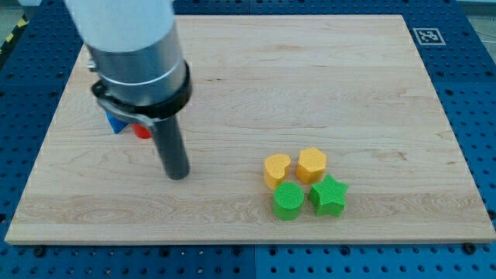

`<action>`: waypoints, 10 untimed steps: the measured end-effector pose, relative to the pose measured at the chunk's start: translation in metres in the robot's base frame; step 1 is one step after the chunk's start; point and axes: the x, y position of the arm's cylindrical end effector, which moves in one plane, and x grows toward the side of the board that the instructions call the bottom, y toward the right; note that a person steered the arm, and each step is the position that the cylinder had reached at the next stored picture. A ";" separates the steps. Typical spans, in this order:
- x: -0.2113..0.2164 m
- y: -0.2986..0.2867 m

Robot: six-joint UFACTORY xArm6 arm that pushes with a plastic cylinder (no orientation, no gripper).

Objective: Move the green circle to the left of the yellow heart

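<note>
nearest the view's bottom, off to the right of my tip [177,175] and a little below it, sits the green circle [288,201], with the green star [328,195] touching or just beside it on its far side from the tip. just above those two are the yellow heart [277,170], directly over the circle, and the yellow hexagon [311,164] beside the heart. the four sit packed in a tight cluster, so the circle is below the heart, not yet to its left.

my tip is a bare rod with nothing to open or close; it rests on the wooden board [325,77], well apart from the cluster and touching no block. i judge it stands on the open side so it can come round under the circle and nudge it leftward and up without dragging the heart.

farther back, behind the arm's collar, a blue block [116,124] and a red block [141,131] peek out, shapes mostly hidden.
</note>
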 end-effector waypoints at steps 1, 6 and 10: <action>0.001 0.030; 0.045 0.090; 0.083 0.158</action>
